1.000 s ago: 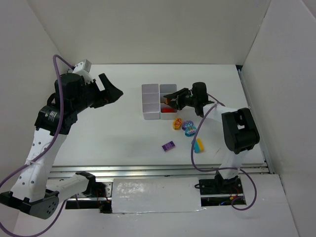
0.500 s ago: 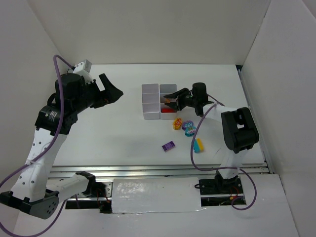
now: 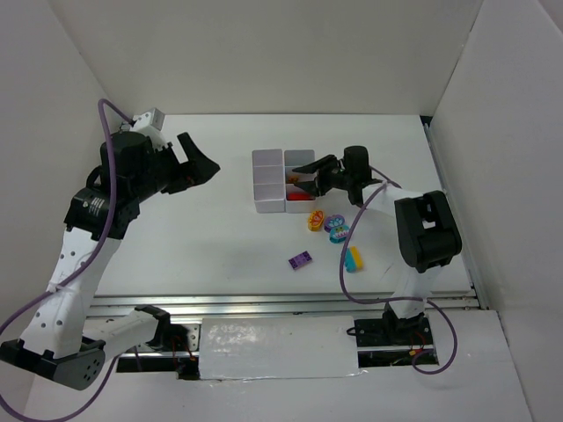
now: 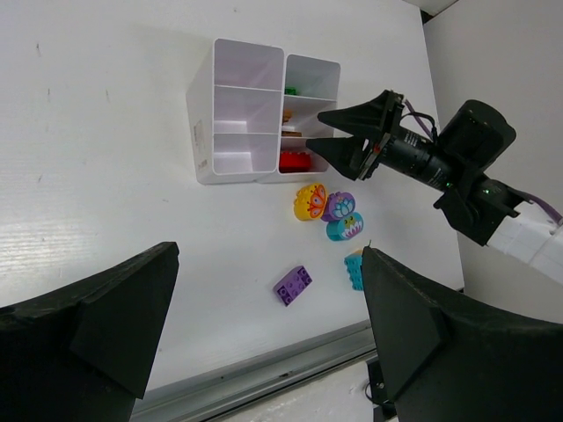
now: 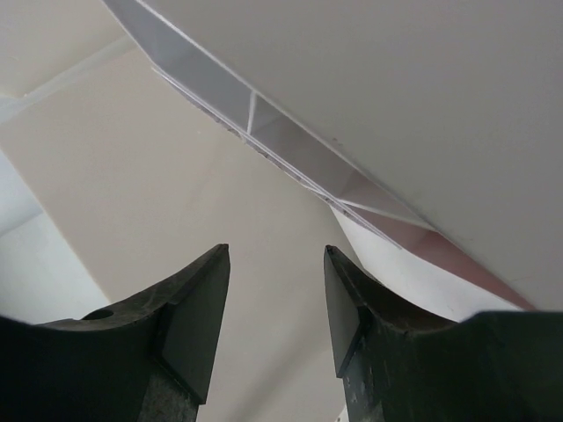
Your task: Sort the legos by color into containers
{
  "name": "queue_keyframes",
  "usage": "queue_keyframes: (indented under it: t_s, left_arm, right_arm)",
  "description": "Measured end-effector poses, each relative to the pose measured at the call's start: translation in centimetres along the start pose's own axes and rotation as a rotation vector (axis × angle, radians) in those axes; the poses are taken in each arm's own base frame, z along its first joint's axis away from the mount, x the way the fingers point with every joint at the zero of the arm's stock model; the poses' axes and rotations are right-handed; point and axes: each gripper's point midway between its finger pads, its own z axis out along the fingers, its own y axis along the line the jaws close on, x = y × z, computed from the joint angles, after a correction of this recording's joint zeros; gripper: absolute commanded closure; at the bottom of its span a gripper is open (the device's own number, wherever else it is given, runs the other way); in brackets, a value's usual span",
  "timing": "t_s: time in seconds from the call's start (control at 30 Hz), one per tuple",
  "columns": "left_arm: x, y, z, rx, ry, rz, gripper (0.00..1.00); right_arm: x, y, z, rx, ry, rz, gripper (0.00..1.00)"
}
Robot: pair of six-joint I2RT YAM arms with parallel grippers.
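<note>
Red brick (image 4: 296, 160) binned, just below right gripper (image 4: 314, 130) fingers; green brick (image 4: 290, 90) binned beyond them. Right fingers slightly parted, empty. Left gripper (image 4: 268, 264) spread wide, empty, well apart from containers (image 4: 202, 132). We count six legos (image 4: 292, 284) unsorted, outside, nearer than right fingers.

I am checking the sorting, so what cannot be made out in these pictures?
- Green brick: left wrist view, mostly behind a wall of the containers.
- Middle right compartment: right gripper partly covers it, both wide views.
- Right wrist view: too close, no bricks show.
</note>
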Motion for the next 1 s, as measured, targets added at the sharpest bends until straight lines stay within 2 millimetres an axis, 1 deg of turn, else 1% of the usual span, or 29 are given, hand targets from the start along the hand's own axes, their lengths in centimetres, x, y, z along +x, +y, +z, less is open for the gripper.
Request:
queue_keyframes:
  t_s: [0.03, 0.07, 0.13, 0.17, 0.2, 0.23, 0.27, 0.37, 0.4, 0.43, 0.47, 0.5, 0.53, 0.6, 0.67, 0.7, 0.83, 0.87, 0.93, 0.97, 1.0]
  left_arm:
    - [0.0, 0.0, 0.0, 0.0, -0.001, 0.0, 0.02]
    - [0.0, 0.0, 0.0, 0.001, -0.001, 0.001, 0.02]
    - [0.0, 0.0, 0.0, 0.0, 0.0, 0.002, 0.03]
    - [0.0, 0.0, 0.1, -0.001, 0.002, 0.003, 0.03]
    - [0.1, 0.1, 0.2, -0.004, 0.006, 0.004, 0.02]
    - [0.3, 0.3, 0.4, -0.008, 0.012, 0.005, 0.02]
    - [0.6, 0.5, 0.7, -0.013, 0.02, 0.01, 0.02]
    - [1.8, 1.3, 1.6, -0.034, 0.06, 0.021, 0.02]
    - [2.4, 1.6, 2.1, -0.05, 0.079, 0.026, 0.02]
    - [2.9, 1.7, 2.5, -0.057, 0.099, 0.031, 0.02]
    - [3.5, 1.7, 2.9, -0.064, 0.12, 0.039, 0.02]
    - [4.0, 1.7, 3.3, -0.07, 0.139, 0.045, 0.02]
    - [4.7, 1.6, 3.7, -0.077, 0.164, 0.052, 0.01]
    - [5.8, 1.8, 4.4, -0.093, 0.202, 0.057, 0.01]
    - [6.6, 2.1, 4.7, -0.117, 0.221, 0.057, 0.0]
    - [6.8, 2.5, 4.6, -0.135, 0.226, 0.055, 0.01]
    - [6.9, 3.4, 4.6, -0.198, 0.229, 0.032, 0.01]
    - [6.9, 3.5, 4.9, -0.21, 0.232, 0.024, 0.01]
    - [6.9, 3.6, 5.3, -0.227, 0.245, 0.019, 0.01]
    - [7.0, 3.7, 5.6, -0.232, 0.25, 0.018, 0.01]
    - [7.1, 3.8, 5.7, -0.236, 0.254, 0.018, 0.0]
  right_arm:
    - [0.0, 0.1, 0.0, 0.0, 0.0, -0.005, 0.44]
    - [0.0, 0.3, 0.0, 0.002, 0.001, -0.017, 0.37]
    - [0.0, 0.8, -0.3, 0.016, -0.008, -0.053, 0.33]
    - [0.1, 1.2, -0.6, 0.027, -0.016, -0.085, 0.28]
    - [0.1, 1.9, -1.1, 0.036, -0.029, -0.121, 0.26]
    - [0.2, 2.9, -1.8, 0.038, -0.046, -0.161, 0.21]
    - [0.5, 4.1, -2.8, 0.036, -0.072, -0.218, 0.01]
    - [1.3, 7.9, -6.5, 0.016, -0.158, -0.389, 0.0]
    - [1.6, 9.2, -8.2, 0.014, -0.198, -0.454, 0.0]
    - [1.8, 10.1, -9.6, 0.018, -0.23, -0.504, 0.0]
    - [1.9, 10.5, -10.5, 0.027, -0.255, -0.542, 0.0]
    - [1.8, 10.9, -11.8, 0.046, -0.293, -0.6, 0.0]
    - [1.8, 10.7, -12.8, 0.075, -0.316, -0.647, 0.0]
    - [1.7, 9.1, -14.2, 0.162, -0.339, -0.719, 0.0]
    - [1.4, 6.3, -15.0, 0.279, -0.349, -0.782, 0.0]
    - [1.5, 4.6, -15.3, 0.349, -0.347, -0.812, 0.0]
    - [3.1, -2.6, -16.2, 0.579, -0.27, -0.888, 0.0]
    - [3.4, -4.0, -16.6, 0.619, -0.253, -0.894, 0.0]
    - [3.8, -6.2, -17.3, 0.685, -0.237, -0.915, 0.0]
    - [4.4, -7.0, -17.5, 0.705, -0.223, -0.939, 0.01]
    - [5.4, -7.6, -17.5, 0.714, -0.195, -0.973, 0.0]
